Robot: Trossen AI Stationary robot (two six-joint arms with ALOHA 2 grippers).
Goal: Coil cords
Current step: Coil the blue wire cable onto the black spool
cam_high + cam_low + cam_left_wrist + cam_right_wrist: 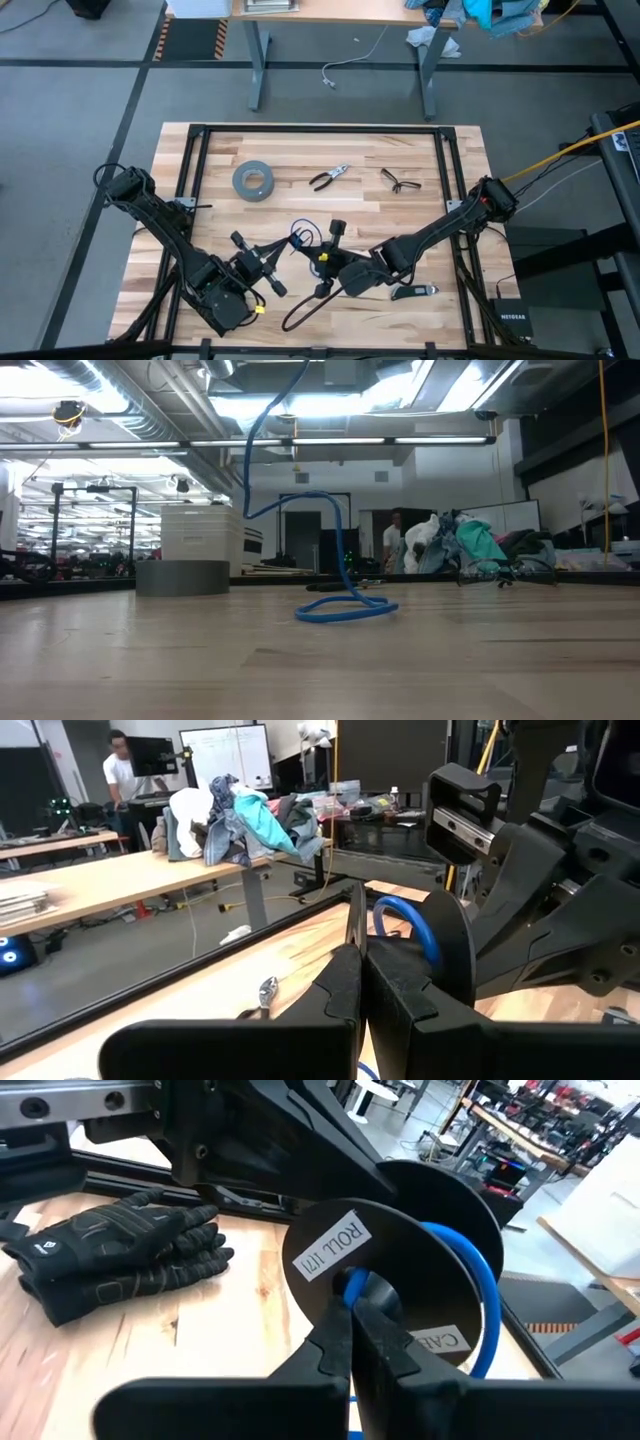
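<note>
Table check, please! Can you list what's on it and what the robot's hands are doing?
Surface: wooden table, bare wood between the items.
Job's things: blue cord looped on the table and rising out of view; more of it wound on a black reel.
Clutter: grey tape roll, pliers, glasses, black gloves.
Grippers: left gripper shut on the reel; right gripper shut on the blue cord at the reel's hub.
Cables: black cable looped near the arms' edge of the table.
Surroundings: desk with heaped clothes; a person far behind.
</note>
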